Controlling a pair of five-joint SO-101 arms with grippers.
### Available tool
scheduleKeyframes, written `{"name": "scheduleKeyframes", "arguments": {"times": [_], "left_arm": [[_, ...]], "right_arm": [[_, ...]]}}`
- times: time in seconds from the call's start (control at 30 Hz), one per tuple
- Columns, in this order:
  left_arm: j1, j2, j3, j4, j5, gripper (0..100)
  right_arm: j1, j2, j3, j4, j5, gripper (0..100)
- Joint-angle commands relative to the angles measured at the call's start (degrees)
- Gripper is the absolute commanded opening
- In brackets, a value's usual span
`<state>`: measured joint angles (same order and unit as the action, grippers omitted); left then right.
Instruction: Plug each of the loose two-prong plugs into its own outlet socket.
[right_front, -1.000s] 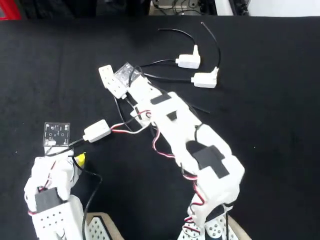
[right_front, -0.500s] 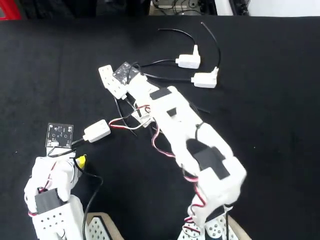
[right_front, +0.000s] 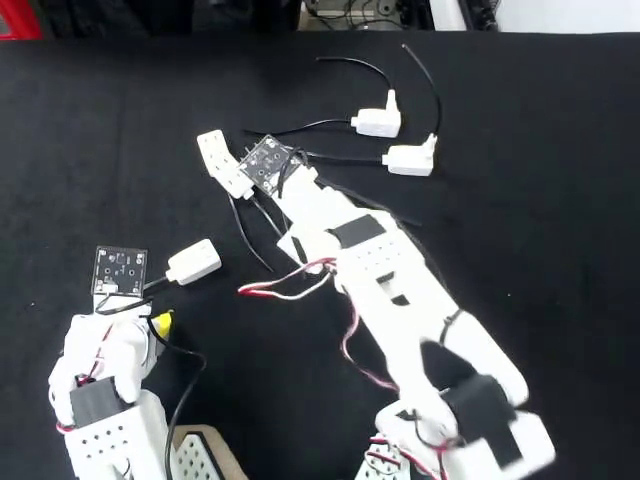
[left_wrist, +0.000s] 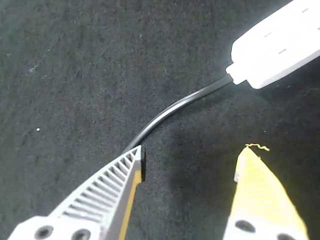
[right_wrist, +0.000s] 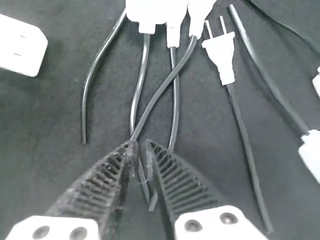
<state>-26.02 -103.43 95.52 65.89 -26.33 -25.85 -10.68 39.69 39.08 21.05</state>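
Lying flat on the black table (right_front: 540, 250), the loose two-prong plug (right_wrist: 221, 50) had its prongs pointing away from the right gripper (right_wrist: 139, 145), just beside a cluster of white connector bodies (right_wrist: 150, 10). Right jaws were almost closed on nothing, above a black cord (right_wrist: 160, 90) running up to that cluster. A slotted white block (right_wrist: 20, 44) sat off to one side, apart from the plug. Left gripper (left_wrist: 192, 150) was open, grey and yellow fingers spread, the grey tip at the lead (left_wrist: 170, 112) of a white outlet socket (left_wrist: 277, 42). High view: that socket lay near the left arm. Farther out, a corded white piece (right_front: 377, 122) and a second one (right_front: 410, 158) lay close together.
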Motion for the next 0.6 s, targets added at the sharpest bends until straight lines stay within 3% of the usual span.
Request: {"name": "scheduleKeyframes", "arguments": {"times": [0.0, 0.23, 0.5, 0.57], "left_arm": [[-0.4, -0.26, -0.75, 0.18, -0.7, 30], [-0.22, -0.26, -0.66, 0.18, -0.7, 30], [-0.4, -0.26, -0.57, 0.18, -0.7, 30], [-0.4, -0.26, -0.57, 0.18, -0.7, 30]], "right_arm": [[0.97, 10.51, -7.52, -3.16, -2.99, 14.5], [0.88, 25.98, -24.75, 4.4, -3.43, 15.9], [-2.02, 30.02, -27.12, 7.56, -3.25, 15.7], [-2.11, 31.25, -29.67, 11.6, -3.08, 11.3]]}}
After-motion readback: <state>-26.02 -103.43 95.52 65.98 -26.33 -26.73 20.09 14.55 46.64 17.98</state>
